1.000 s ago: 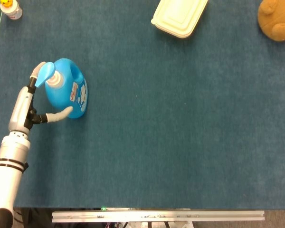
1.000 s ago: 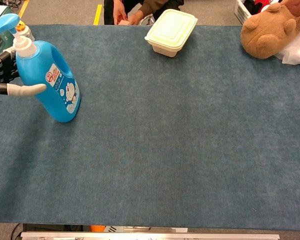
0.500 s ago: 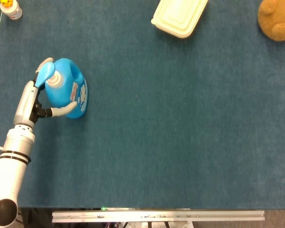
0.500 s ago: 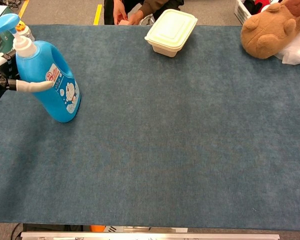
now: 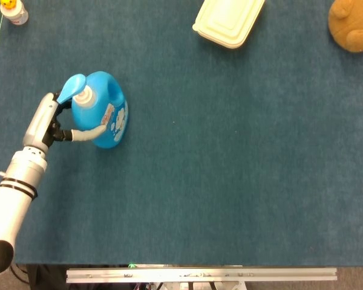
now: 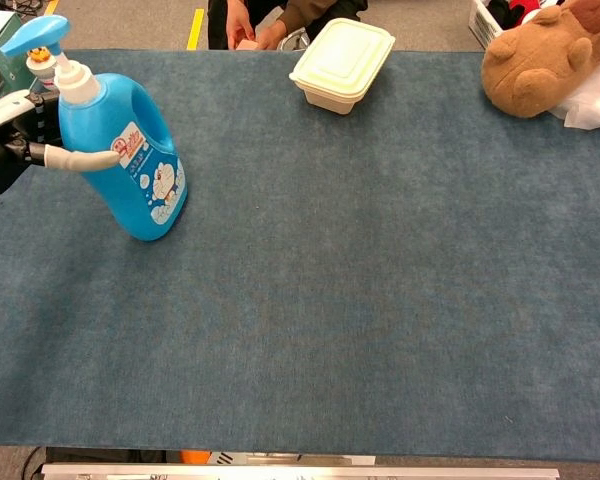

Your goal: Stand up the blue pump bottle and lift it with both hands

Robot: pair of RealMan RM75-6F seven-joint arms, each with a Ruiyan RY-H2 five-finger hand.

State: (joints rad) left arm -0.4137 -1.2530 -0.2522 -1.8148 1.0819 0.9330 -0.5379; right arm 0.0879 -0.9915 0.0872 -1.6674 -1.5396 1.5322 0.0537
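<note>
The left hand [image 5: 53, 124] comes in over the left edge of the blue tabletop [image 6: 360, 300] and holds the blue pump bottle [image 6: 128, 160], one pale finger [image 6: 85, 159] lying across its front and the palm behind it. The bottle stands upright but leaning slightly, near the table's left edge. The chest view cuts off the forearm; the head view shows it. Toward the far edge lie a cream lidded box [image 6: 342, 64] and, at the far right corner, a brown plush toy [image 6: 540, 58]. The right hand shows in neither view.

Left hand [image 5: 55, 124] fingers closed on the bottle, arm reaching forward.
</note>
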